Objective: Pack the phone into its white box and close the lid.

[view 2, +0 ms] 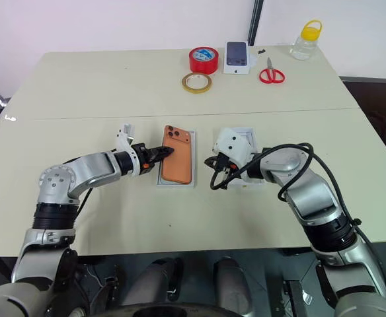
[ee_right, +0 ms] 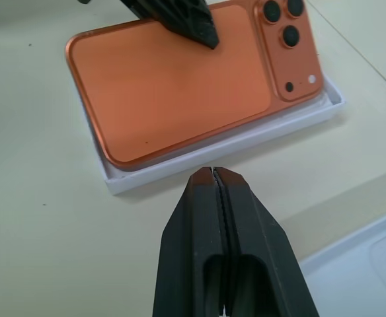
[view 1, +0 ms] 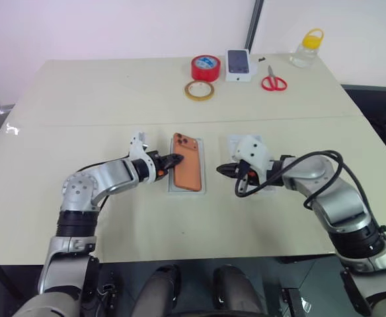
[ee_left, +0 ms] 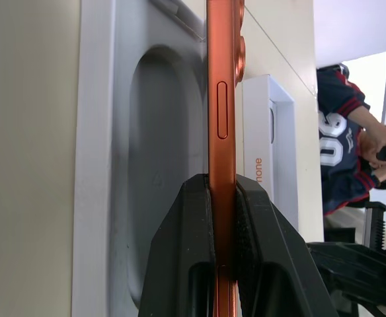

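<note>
The copper-orange phone point(view 1: 187, 170) lies back-up over the white box point(view 1: 186, 189) at mid-table, lenses toward the far side. My left gripper point(view 1: 177, 159) is shut on the phone's left edge; in the left wrist view the phone point(ee_left: 221, 99) stands edge-on between the pads point(ee_left: 199, 211), a little off the box floor point(ee_left: 147, 165). My right gripper point(ee_right: 213, 170) is shut and empty, its tips just short of the box's right wall point(ee_right: 226, 155). The lid point(view 2: 243, 138), a white rimmed tray, lies open-side up under my right hand.
Along the far edge stand a red tape roll point(view 1: 205, 67), a tan tape ring point(view 1: 199, 90), a dark-screened phone on a small white box point(view 1: 238, 64), red scissors point(view 1: 273, 82) and a yellow-capped jar point(view 1: 307, 47). A person point(ee_left: 345, 139) sits beyond the table's right side.
</note>
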{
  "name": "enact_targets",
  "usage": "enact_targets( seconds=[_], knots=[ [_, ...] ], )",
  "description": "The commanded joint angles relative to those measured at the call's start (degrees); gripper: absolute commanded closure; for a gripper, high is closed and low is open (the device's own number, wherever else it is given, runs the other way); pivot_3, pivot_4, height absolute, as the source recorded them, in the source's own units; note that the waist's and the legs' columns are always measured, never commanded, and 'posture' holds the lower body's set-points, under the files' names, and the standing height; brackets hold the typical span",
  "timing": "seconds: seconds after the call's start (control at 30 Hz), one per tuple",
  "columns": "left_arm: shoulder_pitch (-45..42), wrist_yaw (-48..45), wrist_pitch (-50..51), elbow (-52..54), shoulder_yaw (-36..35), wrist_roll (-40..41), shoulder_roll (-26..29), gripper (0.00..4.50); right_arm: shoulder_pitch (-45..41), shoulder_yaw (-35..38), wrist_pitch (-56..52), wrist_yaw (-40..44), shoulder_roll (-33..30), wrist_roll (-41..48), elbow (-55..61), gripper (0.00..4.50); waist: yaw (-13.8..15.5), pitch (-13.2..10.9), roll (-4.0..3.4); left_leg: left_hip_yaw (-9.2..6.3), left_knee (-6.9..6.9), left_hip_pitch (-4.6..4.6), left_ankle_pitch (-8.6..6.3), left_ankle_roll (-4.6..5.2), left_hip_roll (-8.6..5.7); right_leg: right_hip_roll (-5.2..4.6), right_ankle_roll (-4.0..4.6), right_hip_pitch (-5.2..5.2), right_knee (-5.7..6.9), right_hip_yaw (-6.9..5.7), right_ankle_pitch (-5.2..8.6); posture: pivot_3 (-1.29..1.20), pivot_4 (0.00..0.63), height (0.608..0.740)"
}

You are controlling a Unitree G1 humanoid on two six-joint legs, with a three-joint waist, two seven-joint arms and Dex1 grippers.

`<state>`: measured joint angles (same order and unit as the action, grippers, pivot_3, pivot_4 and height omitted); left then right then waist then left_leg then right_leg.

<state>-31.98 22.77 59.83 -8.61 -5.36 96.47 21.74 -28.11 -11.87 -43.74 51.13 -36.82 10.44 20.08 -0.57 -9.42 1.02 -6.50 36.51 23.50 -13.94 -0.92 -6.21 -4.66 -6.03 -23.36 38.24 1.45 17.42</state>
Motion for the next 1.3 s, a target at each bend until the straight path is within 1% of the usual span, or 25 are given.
enact_targets(
  seconds=[0.03, 0.1, 0.13, 0.17, 0.37, 0.4, 0.6, 0.7, 0.73, 0.8, 0.87, 0.93, 0.97, 1.03, 1.07, 1.1, 1.2, 1.23, 1.3],
  knots=[
    [-2.0, -2.8, 0.9, -0.2, -1.3, -1.7, -0.6, 4.45, -0.1, 1.7, 1.2, -0.3, -0.9, 1.0, 1.8, 4.50, 0.0, 0.0, 0.00, 0.00, 0.00, 0.00, 0.00, 0.00, 0.00, 0.00, 0.00, 0.00, 0.00, 0.00, 0.00, 0.00, 0.150, 0.740],
    [-2.4, -3.9, 1.4, -0.7, -1.5, -2.9, -0.9, 4.45, -0.1, 1.6, 1.2, -0.5, -1.0, 1.1, 1.8, 4.50, 0.0, 0.0, 0.00, 0.00, 0.00, 0.00, 0.00, 0.00, 0.01, 0.00, 0.00, 0.00, 0.00, -0.01, 0.00, 0.00, 0.150, 0.740],
    [-2.7, -4.5, 1.7, -0.9, -1.6, -3.4, -1.1, 3.51, -0.1, 1.6, 1.2, -0.5, -1.0, 1.2, 1.9, 4.50, 0.0, 0.0, 0.00, -0.01, 0.00, 0.00, 0.00, 0.00, 0.01, 0.00, 0.00, 0.00, 0.00, -0.01, 0.00, 0.00, 0.150, 0.740],
    [-2.8, -4.9, 1.9, -1.0, -1.8, -3.8, -1.2, 3.22, -0.1, 1.6, 1.1, -0.6, -1.0, 1.3, 1.9, 4.50, 0.0, 0.0, 0.00, -0.01, 0.00, 0.00, 0.00, 0.00, 0.01, 0.00, 0.00, 0.00, 0.00, -0.01, 0.00, 0.00, 0.150, 0.740],
    [-2.8, -5.4, 3.9, 0.2, -3.1, -4.2, -0.9, 0.19, 0.0, 1.5, 1.0, -1.1, -1.2, 1.8, 2.3, 4.50, -0.1, 0.0, 0.00, -0.01, 0.01, 0.00, 0.00, 0.00, 0.01, 0.00, 0.00, 0.00, 0.01, -0.01, 0.00, 0.00, 0.150, 0.740],
    [-2.7, -5.2, 4.2, 0.6, -3.5, -3.8, -0.6, 0.06, 0.0, 1.5, 1.0, -1.2, -1.3, 1.9, 2.3, 4.50, -0.1, 0.0, 0.00, -0.01, 0.02, 0.00, 0.00, 0.00, 0.01, 0.00, 0.00, 0.00, 0.01, -0.01, 0.00, 0.00, 0.150, 0.740],
    [-2.1, -4.5, 6.8, 4.4, -5.1, -2.1, 2.8, 0.06, -0.1, 1.3, 1.1, -1.6, -1.3, 1.9, 2.0, 4.50, -0.1, 0.0, 0.00, -0.01, 0.03, 0.00, 0.00, 0.00, 0.02, 0.01, 0.00, -0.01, 0.04, 0.00, 0.00, 0.00, 0.150, 0.740],
    [-1.6, -4.5, 8.0, 6.7, -5.6, -1.6, 5.7, 0.06, -0.3, 1.1, 1.4, -1.6, -1.2, 1.8, 1.6, 4.50, -0.1, 0.0, 0.01, -0.02, 0.04, 0.00, 0.00, 0.00, 0.01, 0.00, 0.00, 0.00, 0.03, 0.00, 0.00, 0.00, 0.150, 0.740],
    [-1.4, -4.8, 8.5, 7.6, -5.6, -2.1, 6.9, 0.06, -0.4, 1.0, 1.5, -1.6, -1.1, 1.8, 1.5, 4.50, -0.1, 0.0, 0.01, -0.01, 0.04, 0.00, 0.00, 0.00, 0.01, 0.00, 0.00, 0.00, 0.03, 0.00, 0.00, 0.00, 0.150, 0.740],
    [-0.6, -7.1, 9.8, 10.1, -5.7, -6.1, 11.5, 0.06, -1.6, 0.3, 1.6, -2.0, -0.3, 1.4, 0.6, 4.50, -0.4, 0.0, 0.00, -0.01, 0.03, 0.00, 0.00, 0.00, 0.01, 0.01, 0.00, -0.01, 0.04, 0.00, 0.00, 0.00, 0.150, 0.740],
    [-0.2, -8.8, 9.8, 11.1, -5.5, -9.0, 14.0, 0.06, -2.6, -0.1, 1.3, -2.7, 0.4, 1.0, -0.2, 4.50, -0.3, 0.0, 0.00, -0.01, -0.02, -0.01, 0.00, -0.01, 0.03, 0.03, 0.00, -0.04, 0.06, 0.01, 0.00, 0.00, 0.150, 0.740],
    [0.1, -12.6, 8.5, 12.5, -4.0, -15.3, 16.8, 0.58, -4.7, -1.7, -0.3, -4.7, 1.6, -0.7, -2.7, 4.50, -0.3, 0.0, -0.01, -0.01, -0.01, -0.02, 0.00, -0.01, 0.03, 0.03, 0.00, -0.03, 0.07, 0.01, 0.00, 0.00, 0.150, 0.740],
    [0.5, -15.3, 7.5, 13.9, -2.1, -20.0, 18.7, 0.82, -5.9, -2.4, -1.7, -6.2, 2.5, -1.6, -4.3, 4.50, -0.2, 0.0, 0.00, -0.01, 0.00, -0.02, 0.01, -0.01, 0.02, 0.03, 0.01, -0.02, 0.07, 0.01, 0.00, 0.00, 0.150, 0.740],
    [0.9, -19.8, 6.2, 15.3, 1.5, -27.3, 21.1, 1.87, -7.9, -3.2, -3.5, -8.1, 4.1, -2.7, -7.1, 4.50, -0.2, 0.0, -0.01, -0.01, -0.02, -0.02, 0.01, -0.01, 0.01, 0.02, 0.01, -0.01, 0.04, 0.00, 0.00, 0.00, 0.150, 0.740],
    [1.0, -22.3, 4.9, 15.8, 3.6, -31.1, 22.2, 2.27, -9.1, -3.9, -4.5, -9.1, 4.8, -3.5, -8.7, 4.50, -0.1, 0.0, -0.01, 0.01, -0.05, -0.02, 0.01, -0.01, 0.01, 0.01, 0.01, -0.03, 0.02, 0.01, 0.00, 0.00, 0.150, 0.740],
    [0.7, -24.9, 3.3, 16.2, 5.7, -34.8, 22.9, 2.77, -10.0, -4.9, -4.8, -9.5, 5.1, -4.3, -9.8, 4.50, 0.0, 0.0, -0.01, 0.00, -0.07, -0.02, 0.01, -0.01, 0.01, 0.01, 0.02, -0.02, -0.01, 0.00, 0.00, 0.00, 0.150, 0.740],
    [-0.2, -31.0, -0.4, 16.0, 10.1, -43.1, 23.4, 4.21, -11.5, -7.4, -4.7, -9.9, 5.6, -6.0, -11.4, 4.50, 0.0, 0.0, -0.02, 0.00, -0.12, -0.01, 0.01, -0.01, -0.01, -0.01, 0.02, -0.02, -0.07, -0.01, 0.00, 0.00, 0.150, 0.740],
    [-1.0, -32.5, -1.4, 15.4, 11.8, -46.0, 23.1, 4.36, -12.2, -8.7, -4.4, -10.3, 5.8, -7.2, -12.3, 4.50, -0.1, 0.0, -0.01, 0.00, -0.13, -0.01, 0.01, -0.01, -0.01, -0.01, 0.02, -0.02, -0.08, -0.01, 0.00, 0.00, 0.150, 0.740],
    [-2.2, -35.1, -2.6, 13.9, 14.1, -50.2, 22.1, 4.36, -13.3, -11.1, -3.5, -11.1, 6.2, -9.5, -13.9, 4.50, -0.1, 0.0, -0.01, 0.00, -0.16, -0.01, 0.01, -0.01, 0.00, -0.01, 0.02, -0.03, -0.08, -0.01, 0.00, 0.00, 0.150, 0.740]
  ],
)
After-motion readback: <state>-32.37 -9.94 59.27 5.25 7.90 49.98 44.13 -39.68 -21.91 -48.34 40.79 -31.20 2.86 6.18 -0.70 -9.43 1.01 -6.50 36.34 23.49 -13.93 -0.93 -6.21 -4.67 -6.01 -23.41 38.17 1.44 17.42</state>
